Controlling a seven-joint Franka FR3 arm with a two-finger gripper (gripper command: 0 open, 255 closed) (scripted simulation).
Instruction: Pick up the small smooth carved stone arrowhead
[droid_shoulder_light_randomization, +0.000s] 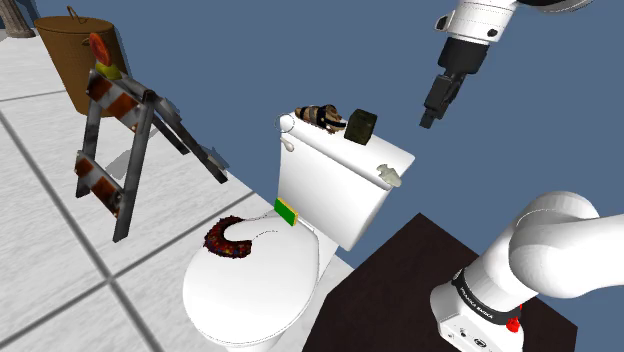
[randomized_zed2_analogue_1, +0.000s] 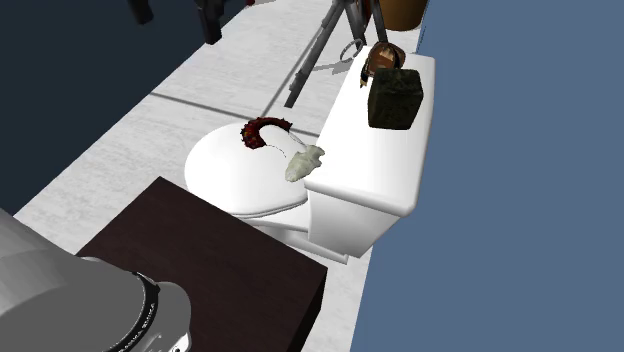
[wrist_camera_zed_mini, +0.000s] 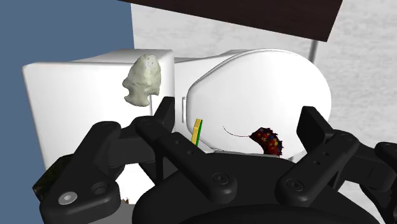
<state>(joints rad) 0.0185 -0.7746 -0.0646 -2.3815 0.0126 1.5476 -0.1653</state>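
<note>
**Black two-finger gripper (droid_shoulder_light_randomization: 430, 118) hangs open above the white toilet tank (droid_shoulder_light_randomization: 335, 200); small pale grey-green carved arrowhead (droid_shoulder_light_randomization: 388, 175) lies at the lid's corner**

The gripper is up in the air against the blue wall (droid_shoulder_light_randomization: 300, 50), its fingers well apart and nothing between them. The arrowhead lies flat on the tank's lid, at the front edge of the end nearest the dark brown stand (randomized_zed2_analogue_1: 200, 260) (it seems to poke a little past the edge). Farther along the lid stands a dark olive box (droid_shoulder_light_randomization: 361, 126), apart from the arrowhead. Beyond the box, at the far end, is a brown-and-black striped object (droid_shoulder_light_randomization: 320, 117) that I cannot make out. A thin green-and-yellow slab (droid_shoulder_light_randomization: 287, 211) sits where the tank meets the closed white toilet seat lid (droid_shoulder_light_randomization: 250, 290). A dark red curved thing (droid_shoulder_light_randomization: 230, 240) lies on that seat lid. On the pale tiled floor (droid_shoulder_light_randomization: 40, 230) beside the toilet stands an orange-and-white striped folding barricade (droid_shoulder_light_randomization: 115, 150), with a round brown basket (droid_shoulder_light_randomization: 75, 55) behind it.
</note>
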